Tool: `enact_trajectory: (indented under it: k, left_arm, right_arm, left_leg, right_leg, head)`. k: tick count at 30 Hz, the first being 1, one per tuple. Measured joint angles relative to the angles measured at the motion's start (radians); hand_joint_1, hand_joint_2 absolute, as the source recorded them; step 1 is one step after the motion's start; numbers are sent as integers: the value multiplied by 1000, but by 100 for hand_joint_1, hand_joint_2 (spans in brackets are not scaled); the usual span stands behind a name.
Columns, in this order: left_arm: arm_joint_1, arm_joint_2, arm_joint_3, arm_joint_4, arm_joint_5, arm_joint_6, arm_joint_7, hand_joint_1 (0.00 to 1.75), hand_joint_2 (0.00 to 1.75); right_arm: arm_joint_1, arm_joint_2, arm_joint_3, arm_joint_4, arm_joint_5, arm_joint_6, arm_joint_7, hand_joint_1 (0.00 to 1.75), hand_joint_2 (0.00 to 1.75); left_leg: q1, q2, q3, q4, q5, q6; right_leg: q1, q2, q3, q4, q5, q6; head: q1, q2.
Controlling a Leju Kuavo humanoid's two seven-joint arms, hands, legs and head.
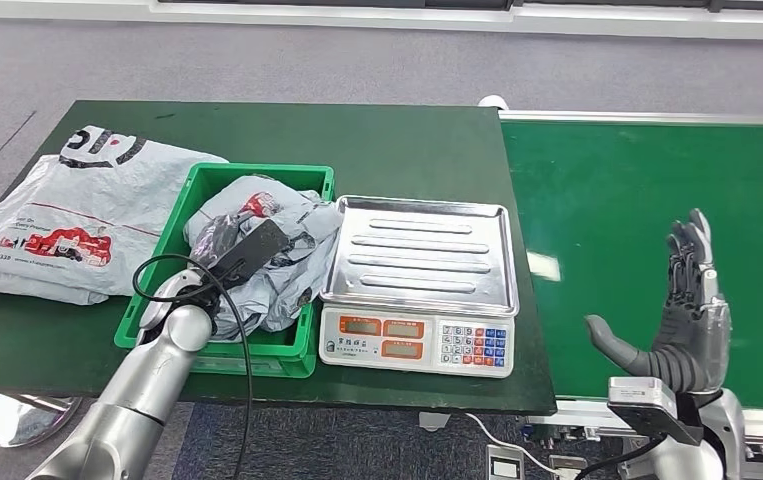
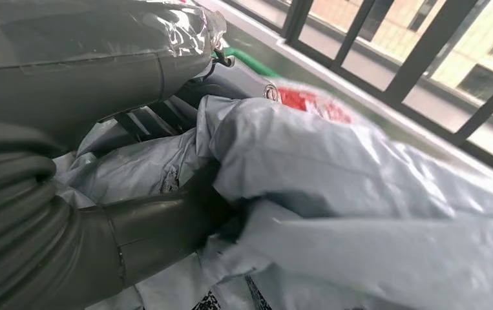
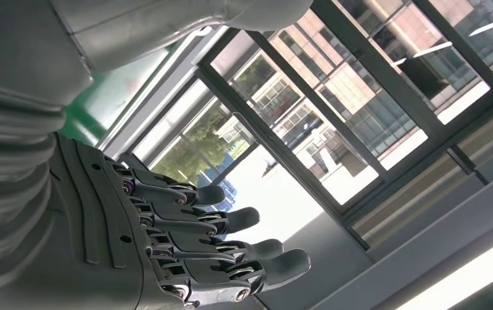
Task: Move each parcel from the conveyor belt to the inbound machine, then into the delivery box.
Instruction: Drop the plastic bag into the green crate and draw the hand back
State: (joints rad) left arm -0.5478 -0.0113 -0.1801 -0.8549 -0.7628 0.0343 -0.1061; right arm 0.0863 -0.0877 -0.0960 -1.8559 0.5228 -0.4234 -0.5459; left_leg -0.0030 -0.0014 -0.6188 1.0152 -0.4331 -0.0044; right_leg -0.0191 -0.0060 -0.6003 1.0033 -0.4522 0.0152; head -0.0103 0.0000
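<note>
Left hand [image 1: 219, 262] inside green box [image 1: 172, 240], thumb and fingers clamped on grey parcel [image 1: 287, 250] for dropping. Right hand [image 1: 682, 320] spread wide, empty, poised above belt [image 1: 647, 190] for next pickup.

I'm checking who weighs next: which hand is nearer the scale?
Left. The left hand is in the green bin right beside the scale, gripping a grey parcel. The right hand hangs open over the conveyor belt, farther off.

2 parcels [image 1: 262, 250] [image 1: 67, 215], 1 green bin [image 1: 179, 215], 1 scale [image 1: 419, 290], 1 conveyor belt [image 1: 637, 200].
</note>
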Motion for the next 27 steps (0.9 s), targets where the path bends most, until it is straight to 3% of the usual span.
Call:
enact_trajectory:
  k: [2, 3, 11, 27]
  left_arm:
    - [0, -1, 3, 10, -9, 3, 1, 20, 175]
    - [4, -3, 7, 9, -4, 7, -9, 0, 175]
    - [110, -39, 94, -182, 274, 92, -229, 0, 175]
    - [231, -82, 123, -520, 500, 340, -501, 0, 175]
  right_arm:
    - [0, 3, 0, 0, 1, 5, 0, 0, 175]
    - [0, 4, 0, 0, 1, 7, 0, 0, 175]
    - [-6, 8, 0, 0, -7, 21, -4, 0, 175]
    - [-12, 8, 0, 2, -49, 17, -17, 0, 175]
  left_leg:
    - [0, 0, 0, 0, 0, 0]
    - [0, 0, 0, 0, 0, 0]
    - [0, 0, 0, 0, 0, 0]
    - [0, 0, -1, 0, -1, 0]
  right_leg:
    - [0, 0, 0, 0, 0, 0]
    - [0, 0, 0, 0, 0, 0]
    - [0, -1, 0, 0, 0, 0]
    - [1, -1, 0, 0, -1, 0]
  head:
    - [0, 0]
    - [0, 0]
    - [0, 0]
    - [0, 0]
